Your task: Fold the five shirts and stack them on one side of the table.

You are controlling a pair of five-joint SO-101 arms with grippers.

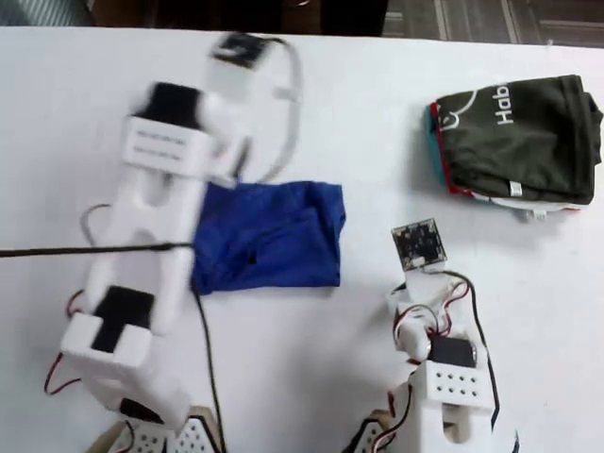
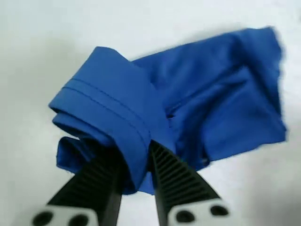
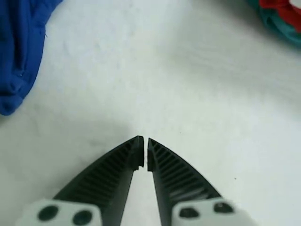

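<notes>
A blue shirt (image 1: 274, 236) lies partly folded in the middle of the white table (image 1: 377, 123). My left gripper (image 2: 137, 162) is shut on a folded hem of the blue shirt (image 2: 225, 103), lifting that edge. The left arm (image 1: 151, 217) covers the shirt's left part in the high view. A stack of folded shirts (image 1: 519, 137), dark green on top with red and teal beneath, sits at the back right. My right gripper (image 3: 141, 153) is shut on nothing, over bare table between the blue shirt (image 3: 21, 52) and the stack (image 3: 282, 16).
The right arm's base (image 1: 444, 377) stands at the front right, with wires around it. A black cable (image 1: 94, 250) crosses the left side of the table. Bare table lies in front of the blue shirt and behind it.
</notes>
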